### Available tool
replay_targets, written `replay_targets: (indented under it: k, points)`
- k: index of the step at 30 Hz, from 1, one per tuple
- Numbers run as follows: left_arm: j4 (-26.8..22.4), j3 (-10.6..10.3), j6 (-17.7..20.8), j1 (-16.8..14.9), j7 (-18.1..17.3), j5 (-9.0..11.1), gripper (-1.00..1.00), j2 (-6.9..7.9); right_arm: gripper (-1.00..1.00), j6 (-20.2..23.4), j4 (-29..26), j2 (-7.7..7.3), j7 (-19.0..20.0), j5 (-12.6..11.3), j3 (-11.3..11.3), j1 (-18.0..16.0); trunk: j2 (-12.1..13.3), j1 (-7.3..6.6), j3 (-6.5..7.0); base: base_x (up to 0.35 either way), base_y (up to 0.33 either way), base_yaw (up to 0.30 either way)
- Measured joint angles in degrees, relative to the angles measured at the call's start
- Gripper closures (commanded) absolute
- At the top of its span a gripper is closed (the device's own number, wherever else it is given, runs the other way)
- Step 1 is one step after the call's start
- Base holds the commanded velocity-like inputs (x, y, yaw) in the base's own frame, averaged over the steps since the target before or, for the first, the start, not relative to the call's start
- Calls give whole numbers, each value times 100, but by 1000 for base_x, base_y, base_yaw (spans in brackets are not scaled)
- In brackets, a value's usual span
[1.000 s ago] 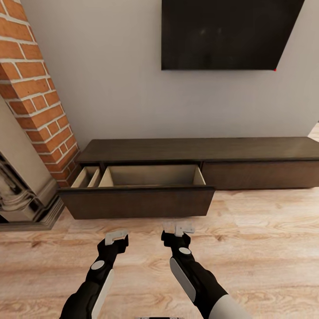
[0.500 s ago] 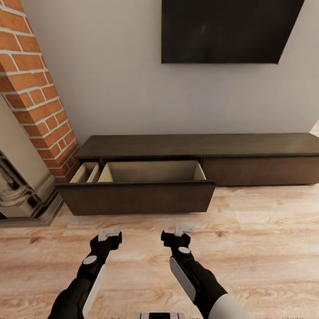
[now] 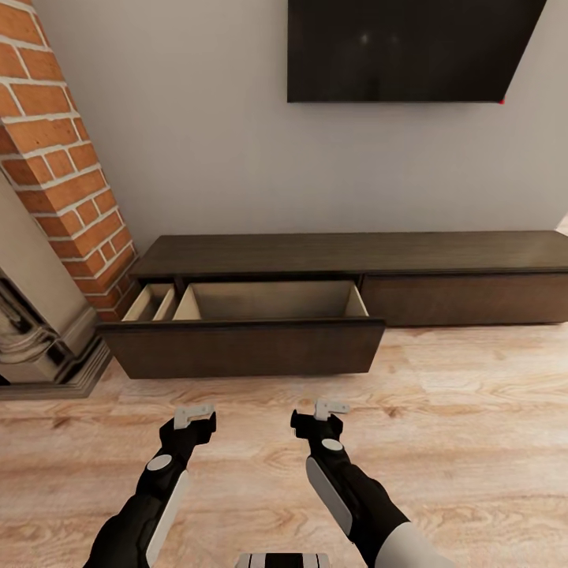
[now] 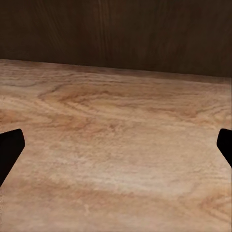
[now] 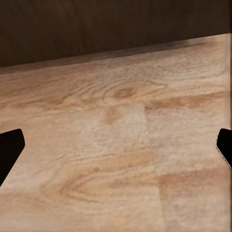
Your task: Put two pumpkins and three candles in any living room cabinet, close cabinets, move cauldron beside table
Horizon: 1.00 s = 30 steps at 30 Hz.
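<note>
Item: my left pincer (image 3: 194, 414), at seven o'clock in the head view. Spread wide, holding nothing; its two dark fingertips (image 4: 9, 150) sat at opposite edges of the wrist picture, with bare wood floor (image 4: 116, 159) between.

Item: my right pincer (image 3: 330, 409), at six o'clock, beside the left and apart from it. Likewise spread and empty, above the same floor.

Item: cabinet (image 3: 355, 254), at twelve o'clock from both pincers, against the wall. One wide drawer (image 3: 244, 347) stood pulled out towards me; what showed of its pale inside looked bare, though the front hid the bottom. The front at two o'clock was flush.

Item: brick pillar (image 3: 55, 158), ten o'clock; dark screen (image 3: 410, 47) on the wall, one o'clock.

Progress, as I judged it: drawer ready, nothing seen stowed. Pumpkins, candles, cauldron and table were not before me. Fetching, closing and pot placement all remained.
</note>
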Motion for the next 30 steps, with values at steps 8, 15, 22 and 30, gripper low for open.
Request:
replay_targets:
  k: [8, 15, 22, 30]
  points:
    - [6, 153, -11, 0, -2, 14, -100, 214, -100, -9, -11, -34, 1, -3, -33, 2, 0, 0, 0, 112, 0, 0]
    - [14, 156, 5, 0, -3, -13, -100, 228, -100, -36, -38, -33, -42, -4, -34, 7, 0, -1, 0, 89, 0, 0]
    - [15, 156, -7, 0, -1, -12, -100, 228, -100, -30, -35, -33, -43, 3, -27, 10, 0, -2, 0, 225, 0, 0]
    - [15, 156, -7, 0, -1, -16, -100, 228, -100, -30, -31, -33, -43, 5, -25, 11, 0, -2, 0, 256, 0, 0]
